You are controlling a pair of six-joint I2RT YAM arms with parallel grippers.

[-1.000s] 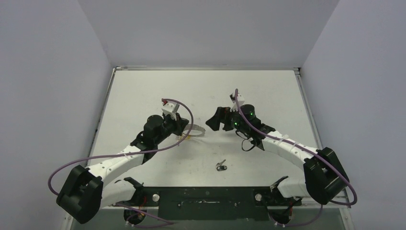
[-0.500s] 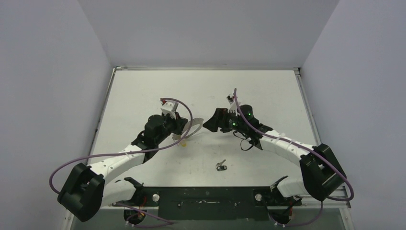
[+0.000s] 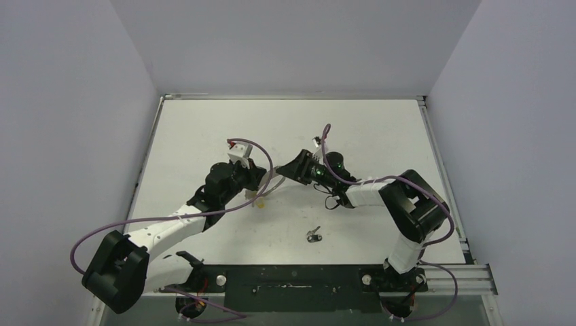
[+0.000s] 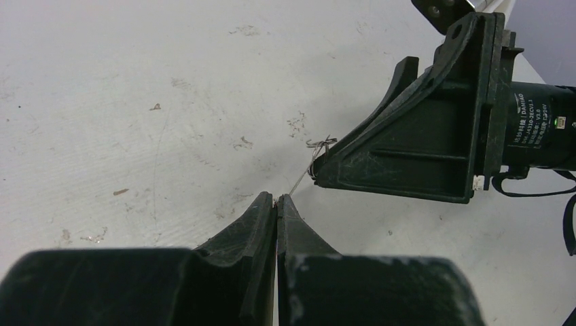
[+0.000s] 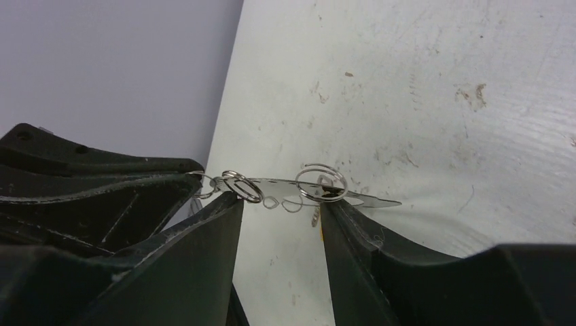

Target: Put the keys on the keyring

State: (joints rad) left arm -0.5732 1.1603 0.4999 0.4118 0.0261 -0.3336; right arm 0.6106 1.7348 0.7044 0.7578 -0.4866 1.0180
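Keyring (image 5: 278, 182) newly betw. R jaws

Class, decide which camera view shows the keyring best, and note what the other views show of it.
Right wrist: the keyring spans mid-frame, its small rings distinct, between the open right gripper's fingers. Left wrist shows only a thin wire leaving the shut left gripper. In top external it shows as a pale curved band between the grippers.
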